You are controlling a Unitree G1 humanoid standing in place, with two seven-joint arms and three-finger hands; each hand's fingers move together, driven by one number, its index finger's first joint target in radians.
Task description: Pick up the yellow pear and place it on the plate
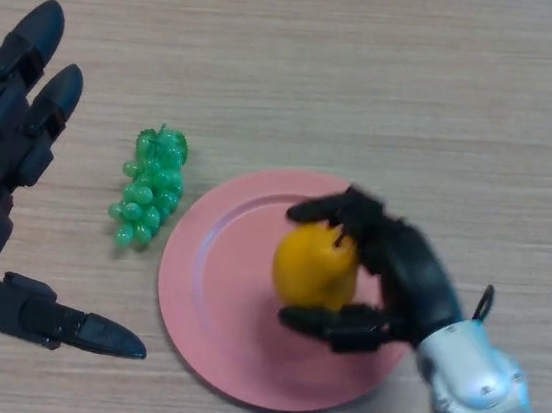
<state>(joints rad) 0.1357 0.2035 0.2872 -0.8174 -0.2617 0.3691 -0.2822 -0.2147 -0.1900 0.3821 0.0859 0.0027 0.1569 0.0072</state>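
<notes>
The yellow pear [314, 267] is held just above the pink plate [217, 280] in the lower middle of the head view. My right hand [403, 278] comes in from the lower right and is curled round the pear, fingers over its top and thumb below it. My left hand [5, 153] is at the left edge, open and empty, fingers straight and thumb stretched out toward the plate.
A bunch of green grapes [149, 186] lies on the wooden table [372, 77] just left of the plate, between the plate and my left hand.
</notes>
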